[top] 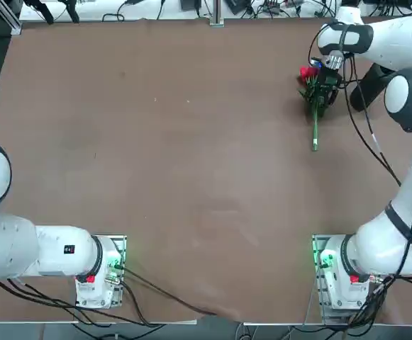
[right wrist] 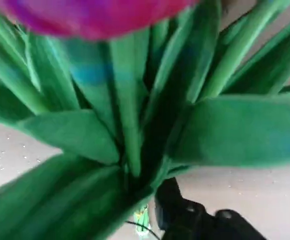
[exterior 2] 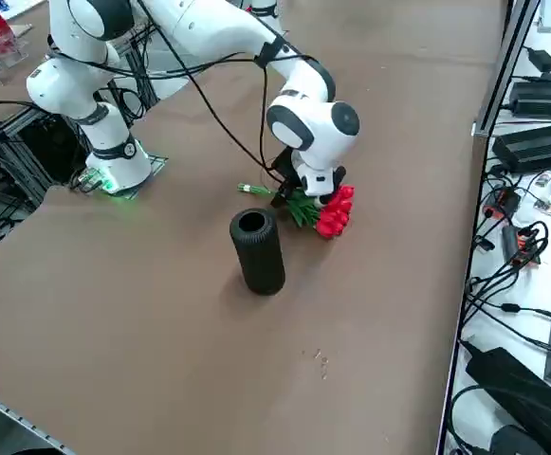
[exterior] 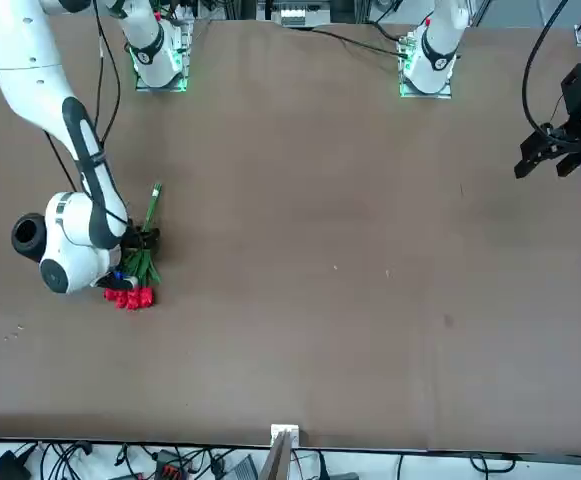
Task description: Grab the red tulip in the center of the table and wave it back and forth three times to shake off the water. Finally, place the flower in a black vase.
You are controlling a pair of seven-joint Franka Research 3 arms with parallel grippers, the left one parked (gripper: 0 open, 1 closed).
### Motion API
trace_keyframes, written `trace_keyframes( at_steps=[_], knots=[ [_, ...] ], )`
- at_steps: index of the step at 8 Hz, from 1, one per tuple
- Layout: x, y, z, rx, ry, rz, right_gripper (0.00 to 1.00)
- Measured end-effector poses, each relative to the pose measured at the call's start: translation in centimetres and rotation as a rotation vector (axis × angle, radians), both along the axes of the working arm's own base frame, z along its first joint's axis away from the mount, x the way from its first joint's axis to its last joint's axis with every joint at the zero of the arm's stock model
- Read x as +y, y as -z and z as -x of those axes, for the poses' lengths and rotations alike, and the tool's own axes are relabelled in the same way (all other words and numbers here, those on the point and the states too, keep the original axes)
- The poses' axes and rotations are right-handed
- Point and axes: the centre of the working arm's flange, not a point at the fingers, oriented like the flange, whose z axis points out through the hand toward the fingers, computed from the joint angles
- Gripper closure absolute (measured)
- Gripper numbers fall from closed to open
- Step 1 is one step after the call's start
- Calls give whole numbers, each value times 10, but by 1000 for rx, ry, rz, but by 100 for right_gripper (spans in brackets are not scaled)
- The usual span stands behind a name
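Where the matte brown table (top: pixel 163 163) reaches its far right part, we see the red tulip (top: pixel 312 88), a small bunch of red blooms with green leaves and thin green stems bound into one stalk, lying flat on the surface. Its blooms point toward the far edge and its pale-tipped stalk points back toward the arms' bases. The right gripper (top: pixel 322 91) of the white working arm is down over the leafy middle of the bunch, just below the blooms, with the wrist pointing at the tabletop. From the front we see the same thing: the gripper (exterior: pixel 138 240) sits on the leaves, the stalk running away from it and the red heads nearest that camera. Whether the jaws are apart or have already clamped the stems we cannot tell, since leaves and the wrist body hide the fingertips in every view; in the wrist view, green leaves fill nearly everything, with one dark finger (right wrist: pixel 177 212) low beside them. The tall, narrow matte black cylindrical vase (exterior 2: pixel 257 250) stands upright, its round mouth up, near the bunch but not touching it, further toward the table's right edge.
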Motion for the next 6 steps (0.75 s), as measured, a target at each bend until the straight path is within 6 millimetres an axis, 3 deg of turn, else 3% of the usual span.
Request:
trace_keyframes(
  at_steps=[2, 6],
  knots=[
    [-6, 0, 0, 0, 10, 1, 87],
    [-6, -1, -1, -2, 13, -2, 89]
  ],
)
